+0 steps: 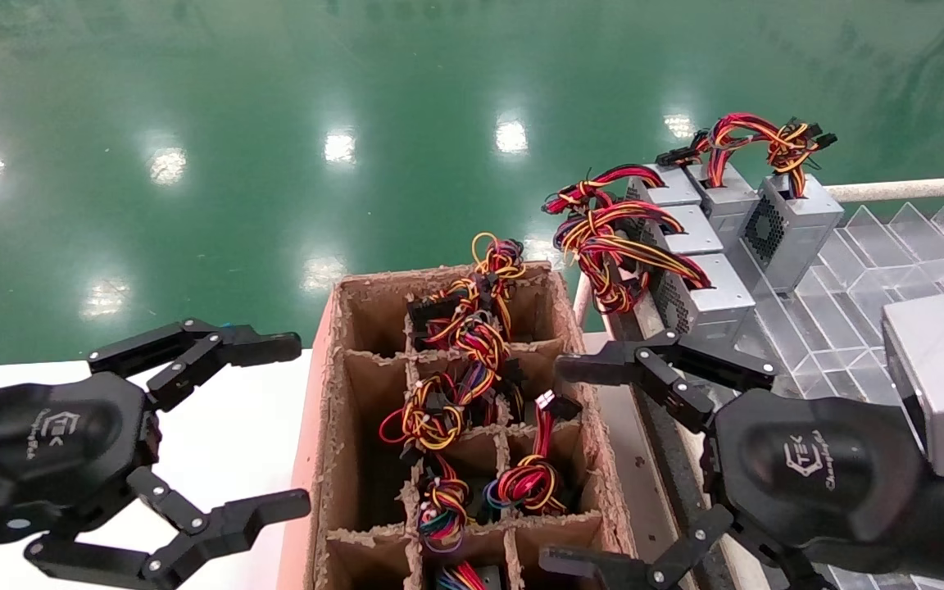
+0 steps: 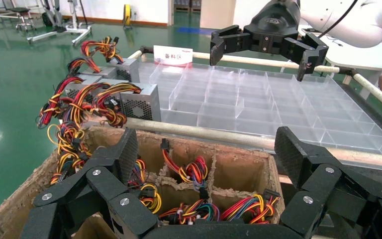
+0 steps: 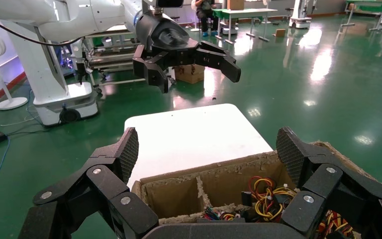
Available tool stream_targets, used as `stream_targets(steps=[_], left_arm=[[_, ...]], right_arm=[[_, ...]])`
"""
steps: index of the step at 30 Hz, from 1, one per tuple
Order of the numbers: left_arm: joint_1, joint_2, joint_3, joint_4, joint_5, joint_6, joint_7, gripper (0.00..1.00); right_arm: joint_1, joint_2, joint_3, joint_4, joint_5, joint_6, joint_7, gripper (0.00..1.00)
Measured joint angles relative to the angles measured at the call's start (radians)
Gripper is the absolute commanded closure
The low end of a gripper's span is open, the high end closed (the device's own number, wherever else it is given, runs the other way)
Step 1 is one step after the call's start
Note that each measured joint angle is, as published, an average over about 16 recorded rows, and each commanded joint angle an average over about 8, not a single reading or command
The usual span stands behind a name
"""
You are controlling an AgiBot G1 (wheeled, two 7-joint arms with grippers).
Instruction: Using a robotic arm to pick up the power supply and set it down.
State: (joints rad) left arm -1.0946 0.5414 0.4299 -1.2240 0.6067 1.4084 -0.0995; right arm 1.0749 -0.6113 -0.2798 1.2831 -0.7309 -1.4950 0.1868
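Power supplies point(image 1: 472, 385) are sitting down in the cells of a divided cardboard box point(image 1: 333, 426), wire bundles of red, yellow and black poking up out of most compartments, so you mostly see wiring rather than metal casing. A handful more units point(image 1: 697, 287) are already stood up on the clear compartment tray point(image 1: 849, 311) to the robot's right, clustered at its far corner, grilles and wire tails showing.

My read: this is the approach step before a pick. Nothing's been grabbed for this cycle. Both grippers are flanking the box and neither has gone down into it.

Next move, I'd guess, is picking a cell, dropping a gripper straight in between the cardboard dividers and closing on the casing rather than the loose wires. That's the tricky bit, since the bundles sit on top and the dividers look soft and ragged, so fingers could snag either. Which arm goes first I can't tell from this.

Right gripper point(image 1: 603, 467) hangs at the box's right wall, over the gap between box and tray, fingers spread wide, holding nothing. The right wrist view backs that up: both finger pads point(image 3: 127, 154) are wide apart with the box's cells and some wire bundles showing between them.

Left gripper point(image 1: 275, 426) is over the white table point(image 1: 226, 410) just beside the box's left wall, also wide open and empty, touching nothing as far as I can see.
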Motion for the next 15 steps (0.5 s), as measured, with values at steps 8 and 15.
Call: stream_targets(steps=[8, 15], left_arm=[[0.000, 0.000, 0.000, 0.000, 0.000, 0.000, 0.000, 0.00], [0.000, 0.000, 0.000, 0.000, 0.000, 0.000, 0.000, 0.00]], right_arm=[[0.000, 0.000, 0.000, 0.000, 0.000, 0.000, 0.000, 0.00], [0.000, 0.000, 0.000, 0.000, 0.000, 0.000, 0.000, 0.00]])
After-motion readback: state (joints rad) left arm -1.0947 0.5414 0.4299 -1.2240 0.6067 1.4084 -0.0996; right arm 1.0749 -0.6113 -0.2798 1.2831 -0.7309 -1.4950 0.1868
